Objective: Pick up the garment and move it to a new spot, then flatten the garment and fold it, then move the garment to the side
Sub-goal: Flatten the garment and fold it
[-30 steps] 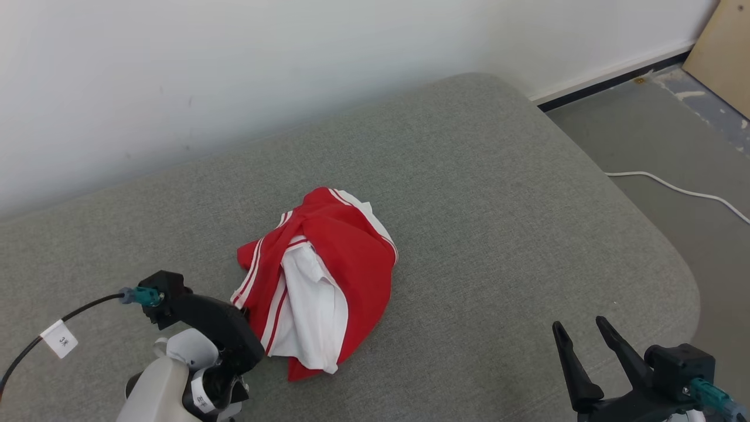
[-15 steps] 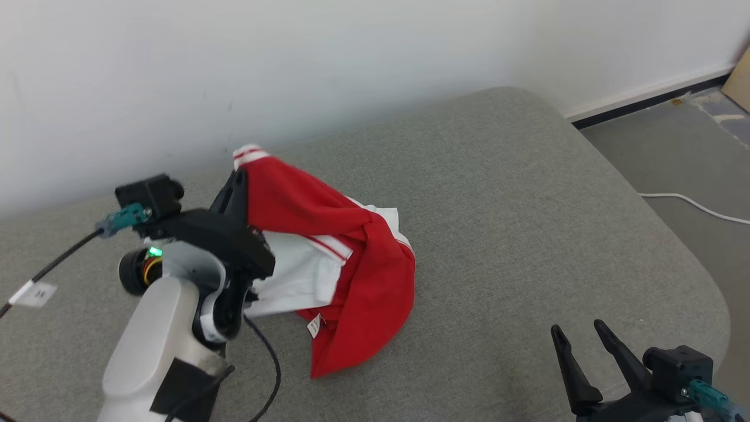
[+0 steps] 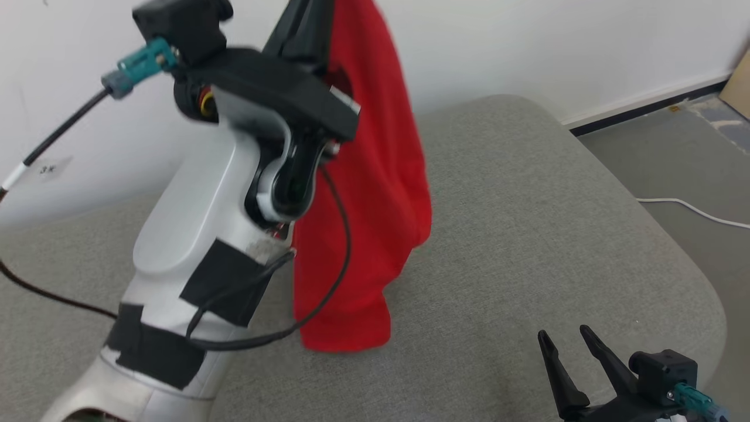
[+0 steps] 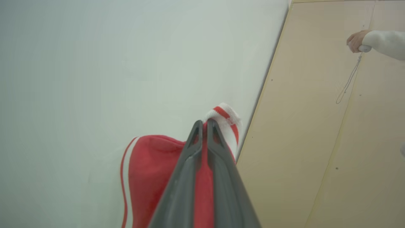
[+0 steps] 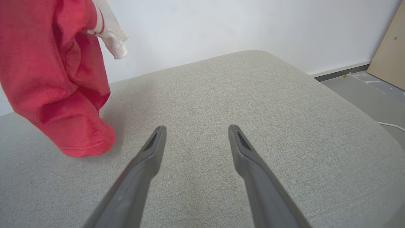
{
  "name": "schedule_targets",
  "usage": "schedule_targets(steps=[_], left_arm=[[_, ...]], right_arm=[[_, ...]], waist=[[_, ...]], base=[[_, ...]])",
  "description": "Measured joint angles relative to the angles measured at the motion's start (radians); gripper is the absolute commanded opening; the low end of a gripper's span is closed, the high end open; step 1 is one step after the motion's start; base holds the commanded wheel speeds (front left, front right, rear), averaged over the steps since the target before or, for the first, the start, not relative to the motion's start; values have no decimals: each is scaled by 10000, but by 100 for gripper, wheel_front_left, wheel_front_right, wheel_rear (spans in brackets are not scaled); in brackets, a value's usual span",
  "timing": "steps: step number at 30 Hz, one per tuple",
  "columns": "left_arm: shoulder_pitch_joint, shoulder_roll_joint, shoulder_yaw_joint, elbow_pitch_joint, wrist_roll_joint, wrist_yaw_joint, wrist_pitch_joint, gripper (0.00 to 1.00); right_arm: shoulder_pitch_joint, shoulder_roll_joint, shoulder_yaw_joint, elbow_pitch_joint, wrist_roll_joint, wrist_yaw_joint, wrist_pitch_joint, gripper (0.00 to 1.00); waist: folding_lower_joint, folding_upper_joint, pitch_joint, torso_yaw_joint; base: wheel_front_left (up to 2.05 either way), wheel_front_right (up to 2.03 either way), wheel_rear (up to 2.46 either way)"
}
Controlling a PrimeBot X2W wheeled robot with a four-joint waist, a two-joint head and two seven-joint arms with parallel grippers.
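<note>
The garment [image 3: 375, 176] is red with white striped trim. It hangs in a long bunch from my left gripper [image 3: 309, 14], which is raised high against the wall and shut on its upper edge. Its lower end still touches the grey cushion [image 3: 527, 234]. In the left wrist view the two fingers [image 4: 218, 152] pinch red cloth [image 4: 148, 171], and a white and red cuff pokes out past the left gripper [image 4: 204, 123]. My right gripper [image 3: 565, 346] stands open and empty, low at the front right. In the right wrist view the right gripper [image 5: 196, 128] points over bare cushion, and the garment [image 5: 57, 79] hangs to its left.
The cushion ends in rounded corners at the right, with grey floor beyond. A white cable [image 3: 691, 208] lies on that floor and a wooden board [image 3: 739, 82] leans at the far right. A person's hand [image 4: 356, 39] holding a cord appears in the left wrist view.
My left gripper has shut on the garment and lifted it from a heap on the cushion to hanging height. The head camera has shifted slightly. The right gripper has stayed open.
</note>
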Motion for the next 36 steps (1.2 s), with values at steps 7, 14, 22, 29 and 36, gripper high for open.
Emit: schedule_targets(steps=[7,14,22,29,36], left_arm=[[-1061,-23,-481,-17,-1540,391,-1427,0],[263,2,401,1101,-1377,656,-1540,0],[3035,600,1522,3058,-658,719,-1540,0],[3974,882,1854,3881,-297,539,-1540,100],[4542,1014,1035,4401,284,493,-616,100]], right_arm=[[49,113,-100,151,2,0,-142,100],[27,197,-46,192,33,0,-211,100],[-99,100,88,180,111,0,-173,100],[-162,19,82,161,192,0,-136,100],[-78,10,50,174,207,0,-113,100]], waist=[[0,0,82,40],[0,0,178,603],[0,0,291,1436],[0,0,411,1904],[0,0,266,2051]], base=[[0,0,0],[0,0,0],[0,0,0],[0,0,0],[0,0,0]])
